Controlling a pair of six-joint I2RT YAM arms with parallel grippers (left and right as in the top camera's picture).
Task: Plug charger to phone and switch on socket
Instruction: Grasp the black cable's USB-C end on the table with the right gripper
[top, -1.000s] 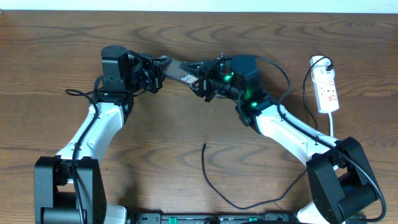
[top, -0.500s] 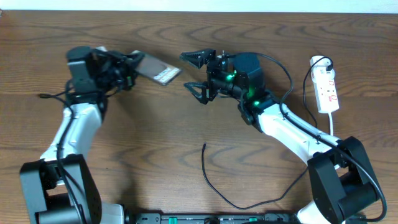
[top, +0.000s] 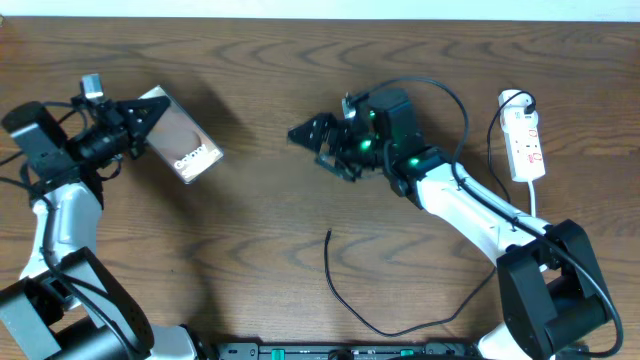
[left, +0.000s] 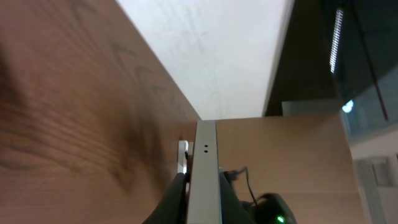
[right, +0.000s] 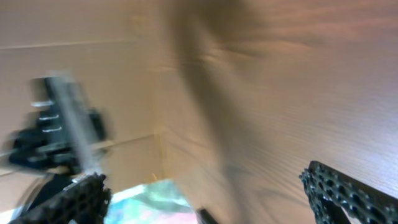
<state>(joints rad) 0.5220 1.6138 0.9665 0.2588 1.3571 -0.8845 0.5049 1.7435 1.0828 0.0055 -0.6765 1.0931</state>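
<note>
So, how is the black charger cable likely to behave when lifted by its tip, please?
The charger cable lies in a loose curve on the table, so it is probably floppy and would trail. Being thin, it seems light, and its small tip may be hard to pinch.

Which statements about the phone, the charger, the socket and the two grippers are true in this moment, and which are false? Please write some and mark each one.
1. The left gripper holds the phone. True.
2. The charger is plugged into the phone. False: its free end lies on the table, far from the phone.
3. The right gripper is open and holds nothing. True.
4. The socket lies beside the left arm. False: it lies at the right side of the table, beyond the right arm.
</note>
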